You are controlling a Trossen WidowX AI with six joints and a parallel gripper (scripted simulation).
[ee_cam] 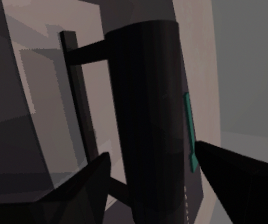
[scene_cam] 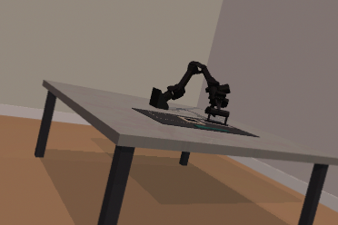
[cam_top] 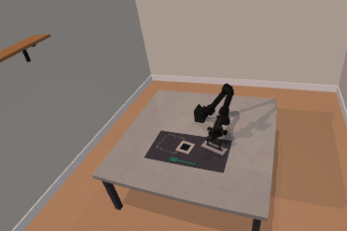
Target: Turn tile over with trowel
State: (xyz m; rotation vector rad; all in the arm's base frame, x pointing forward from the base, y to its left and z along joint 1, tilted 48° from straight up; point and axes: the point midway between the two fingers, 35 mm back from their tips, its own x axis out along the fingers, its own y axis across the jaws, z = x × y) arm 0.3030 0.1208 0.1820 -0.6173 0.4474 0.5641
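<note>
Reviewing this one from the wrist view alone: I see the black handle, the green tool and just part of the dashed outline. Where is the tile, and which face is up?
Observer: The top view shows the tile between the trowel and the dashed outline, with a dark square on its upper face.
Operator: My view leaves out the arm's base. Does it stand on the mat?
Observer: No, the arm's base stands on the tabletop, off the mat.
</note>
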